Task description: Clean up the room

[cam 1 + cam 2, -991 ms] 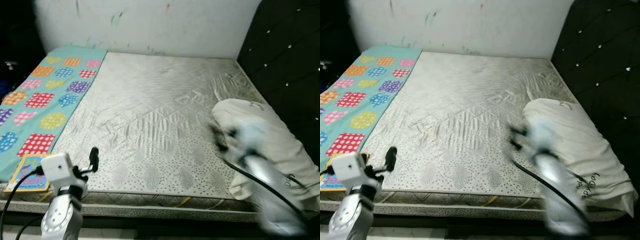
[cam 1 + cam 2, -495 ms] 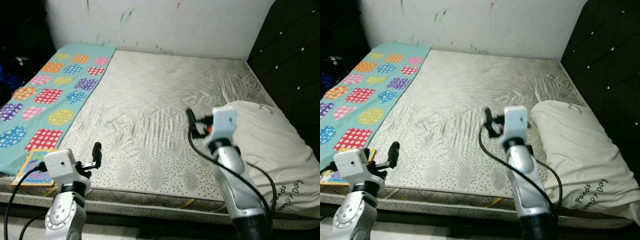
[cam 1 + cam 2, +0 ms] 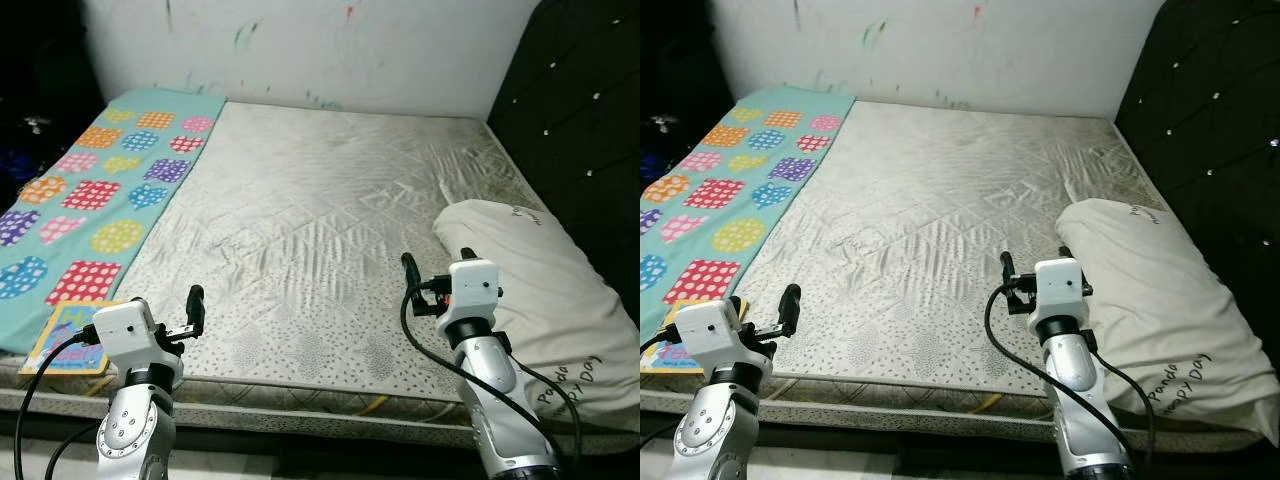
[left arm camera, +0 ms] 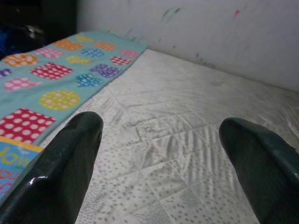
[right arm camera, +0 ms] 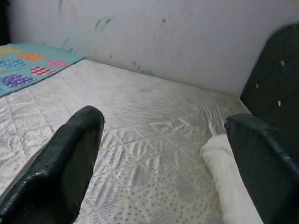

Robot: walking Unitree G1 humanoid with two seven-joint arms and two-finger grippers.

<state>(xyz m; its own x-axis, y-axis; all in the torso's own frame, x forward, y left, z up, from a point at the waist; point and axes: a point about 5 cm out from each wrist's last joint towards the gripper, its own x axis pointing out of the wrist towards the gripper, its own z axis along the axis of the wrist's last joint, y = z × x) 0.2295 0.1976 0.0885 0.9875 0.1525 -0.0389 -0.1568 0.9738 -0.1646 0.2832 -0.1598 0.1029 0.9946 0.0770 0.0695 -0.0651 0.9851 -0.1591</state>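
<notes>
A white pillow [image 3: 548, 290] with printed words lies on the right side of the bare quilted mattress [image 3: 320, 200]. Spread along the left side is a teal blanket [image 3: 100, 185] with coloured dotted patches. On the mattress's front left corner rests a children's book [image 3: 62, 335]. My right gripper [image 3: 437, 262] hovers open over the front of the mattress, just left of the pillow, holding nothing. Low at the front left, beside the book, my left gripper [image 4: 161, 125] is open and empty; one of its fingers [image 3: 196, 300] stands up there.
A black tufted headboard [image 3: 585, 120] rises along the right side of the bed. Behind the bed stands a white wall [image 3: 330, 45] with paint marks. Dark clutter [image 3: 35, 120] sits at the far left. The mattress's front edge [image 3: 300, 405] is right under my arms.
My right arm has swung off the pillow to the left, then come back to hover beside it. The view has shifted slightly. The left arm has barely moved.
</notes>
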